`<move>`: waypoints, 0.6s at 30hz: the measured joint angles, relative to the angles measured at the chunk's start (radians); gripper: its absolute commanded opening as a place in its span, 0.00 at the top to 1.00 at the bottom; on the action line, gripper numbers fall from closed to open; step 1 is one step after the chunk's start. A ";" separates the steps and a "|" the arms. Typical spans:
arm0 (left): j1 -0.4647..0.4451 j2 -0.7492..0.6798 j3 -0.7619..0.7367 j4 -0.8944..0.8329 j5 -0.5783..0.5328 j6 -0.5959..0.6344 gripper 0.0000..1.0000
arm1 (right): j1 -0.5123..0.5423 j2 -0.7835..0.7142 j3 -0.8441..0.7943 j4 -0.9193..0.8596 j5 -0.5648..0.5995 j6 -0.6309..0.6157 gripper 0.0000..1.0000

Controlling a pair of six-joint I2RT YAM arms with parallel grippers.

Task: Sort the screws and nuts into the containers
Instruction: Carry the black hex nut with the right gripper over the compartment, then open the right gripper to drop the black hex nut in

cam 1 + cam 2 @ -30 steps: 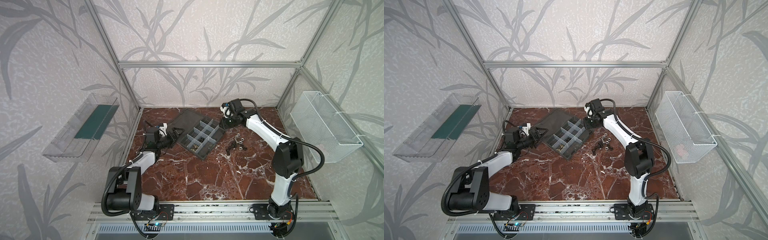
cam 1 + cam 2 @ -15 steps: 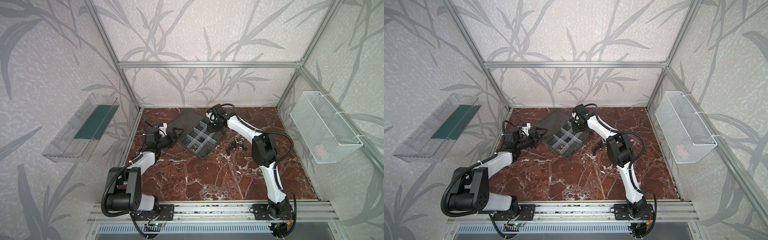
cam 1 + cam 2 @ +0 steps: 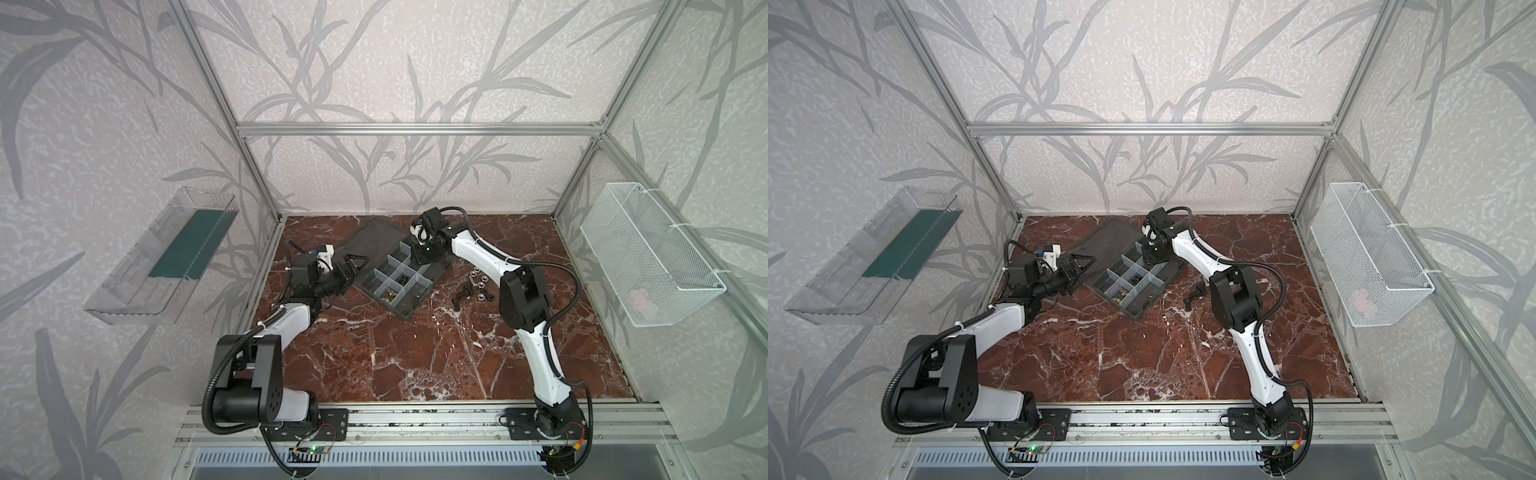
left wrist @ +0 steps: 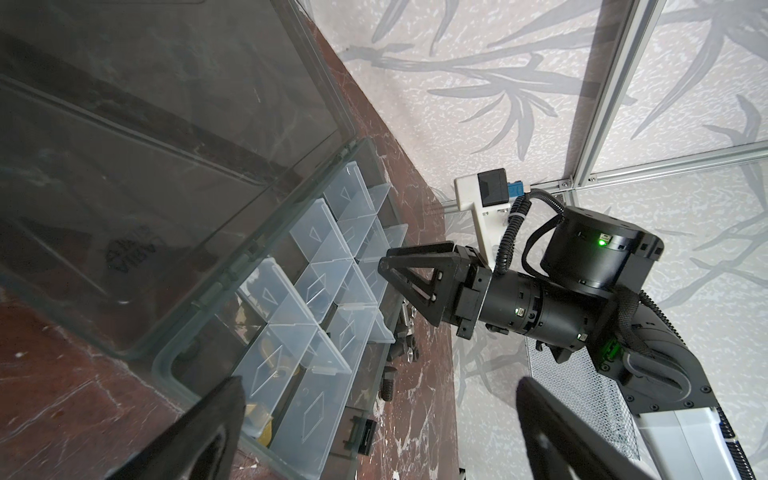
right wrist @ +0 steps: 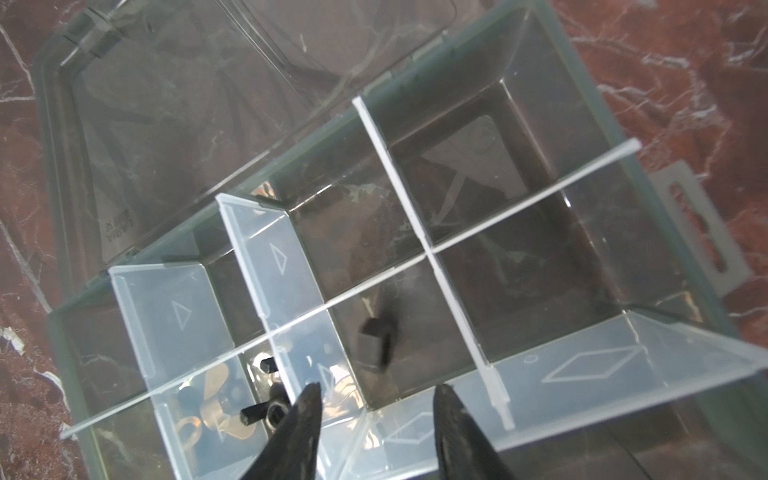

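The grey organizer box (image 3: 409, 311) (image 3: 1138, 316) lies open at the back middle, its containers divided by whitish walls (image 5: 415, 216). My right gripper (image 5: 378, 388) (image 3: 420, 257) hangs open over a far cell. A blurred black screw (image 5: 380, 340) shows in that cell below its empty jaws. A neighbouring cell holds screws (image 5: 257, 411) and brass nuts (image 5: 216, 386). Loose screws (image 3: 460, 296) (image 4: 386, 388) and silver nuts (image 3: 480, 284) (image 4: 409, 355) lie on the marble right of the box. My left gripper (image 4: 376, 399) (image 3: 353, 266) stands wide open and empty beside the lid.
The box's flat lid (image 3: 374, 241) lies open towards the back left. A white wire basket (image 3: 648, 257) hangs on the right wall and a clear bin (image 3: 166, 257) on the left wall. Aluminium posts frame the marble floor (image 3: 415, 365).
My right arm has swung left from beside the box to above its far cells, and a screw now shows blurred below its open jaws. The left arm has stayed put.
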 measured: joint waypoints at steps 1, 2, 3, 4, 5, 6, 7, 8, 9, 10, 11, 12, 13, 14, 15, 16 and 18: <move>0.000 0.000 0.000 0.001 0.000 -0.002 0.01 | 0.001 -0.005 0.000 -0.006 0.004 -0.006 0.52; 0.000 0.000 0.000 0.001 0.000 -0.003 0.00 | 0.002 -0.014 0.000 -0.017 0.010 -0.011 0.52; 0.000 0.000 0.000 0.002 0.000 -0.003 0.00 | 0.003 -0.024 -0.004 -0.026 0.020 -0.015 0.51; 0.000 0.000 0.000 0.003 0.000 -0.004 0.01 | 0.004 -0.047 -0.020 -0.029 0.035 -0.017 0.51; 0.000 0.000 0.000 0.003 0.000 -0.005 0.00 | 0.005 -0.080 -0.048 -0.031 0.056 -0.019 0.51; 0.000 0.000 0.000 0.003 0.000 -0.006 0.01 | 0.004 -0.120 -0.084 -0.030 0.072 -0.019 0.51; 0.000 0.000 0.000 0.003 0.000 -0.006 0.01 | 0.002 -0.170 -0.127 -0.035 0.094 -0.018 0.51; 0.000 0.000 0.000 0.002 0.000 -0.006 0.01 | -0.003 -0.224 -0.173 -0.037 0.112 -0.016 0.51; 0.000 0.000 0.000 0.002 0.000 -0.006 0.01 | -0.010 -0.276 -0.216 -0.039 0.130 -0.012 0.51; 0.000 0.000 0.000 0.000 0.000 -0.006 0.01 | -0.023 -0.333 -0.264 -0.042 0.146 -0.006 0.50; 0.000 0.000 0.000 -0.002 0.000 -0.006 0.00 | -0.040 -0.388 -0.311 -0.044 0.158 0.003 0.50; 0.000 0.000 0.000 -0.002 0.000 -0.005 0.00 | -0.062 -0.435 -0.355 -0.047 0.166 0.014 0.50; 0.000 0.000 0.000 -0.004 0.000 -0.003 0.00 | -0.093 -0.483 -0.404 -0.052 0.169 0.029 0.50; 0.000 0.000 0.000 -0.006 0.000 -0.002 0.00 | -0.130 -0.525 -0.455 -0.055 0.168 0.043 0.50; 0.000 0.000 0.000 -0.009 0.000 -0.002 0.01 | -0.168 -0.557 -0.507 -0.055 0.163 0.057 0.50; 0.000 0.000 0.000 -0.013 0.000 0.000 0.00 | -0.211 -0.584 -0.565 -0.051 0.147 0.068 0.50; 0.000 0.000 0.001 -0.024 0.000 0.006 0.01 | -0.291 -0.622 -0.687 -0.034 0.120 0.090 0.51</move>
